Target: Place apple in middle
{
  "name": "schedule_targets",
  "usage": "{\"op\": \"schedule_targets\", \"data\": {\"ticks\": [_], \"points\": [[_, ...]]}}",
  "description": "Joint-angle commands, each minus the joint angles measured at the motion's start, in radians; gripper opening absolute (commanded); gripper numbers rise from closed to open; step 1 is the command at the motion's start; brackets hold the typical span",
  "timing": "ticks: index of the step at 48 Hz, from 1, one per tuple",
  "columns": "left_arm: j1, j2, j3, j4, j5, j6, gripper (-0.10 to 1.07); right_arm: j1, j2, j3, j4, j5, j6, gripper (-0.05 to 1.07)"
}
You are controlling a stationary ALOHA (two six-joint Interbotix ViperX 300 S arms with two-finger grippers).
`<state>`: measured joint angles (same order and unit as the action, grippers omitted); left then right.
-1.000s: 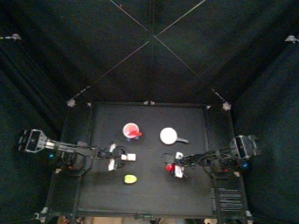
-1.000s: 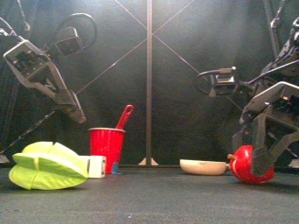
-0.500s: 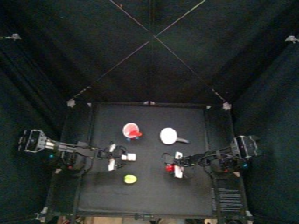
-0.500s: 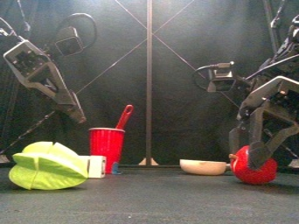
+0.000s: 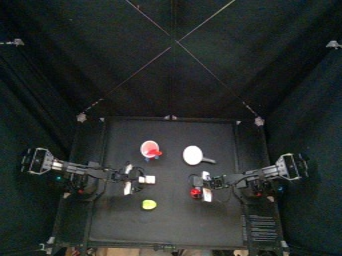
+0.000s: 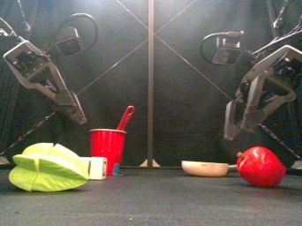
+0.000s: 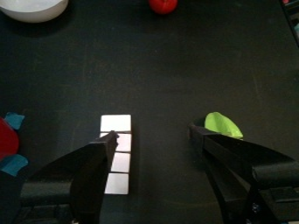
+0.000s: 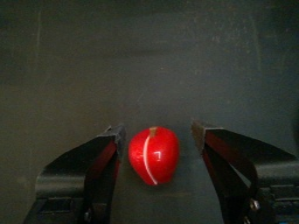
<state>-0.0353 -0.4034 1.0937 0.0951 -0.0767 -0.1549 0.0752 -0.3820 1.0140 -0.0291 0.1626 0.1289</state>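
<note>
- The small round glossy red apple sits on the black table at its right side, free of any grip; in the right wrist view it lies between the spread jaws without touching them.
- The right gripper hangs released above the apple, raised clear of it.
- A shallow white pan rests just left of the apple.
- A red plastic cup stands further left, with a yellow-green leaf-shaped object at the left.
- The left gripper hovers with jaws parted over a strip of white blocks.
</note>
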Motion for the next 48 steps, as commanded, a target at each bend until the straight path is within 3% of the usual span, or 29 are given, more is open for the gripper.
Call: {"op": "schedule_targets", "data": {"ticks": [1,19,48], "points": [[0.000,-0.003,-0.012,-0.002,-0.008,0.002,0.98,-0.002,-0.087,0.020,0.015,0.003,0.000,0.92],[-0.012,-0.009,-0.029,0.000,-0.037,0.002,0.98,-0.037,-0.350,0.186,0.014,-0.138,0.000,0.92],[-0.011,-0.046,-0.014,0.003,-0.061,0.003,0.98,-0.051,-0.351,0.222,0.020,-0.150,0.002,0.92]]}}
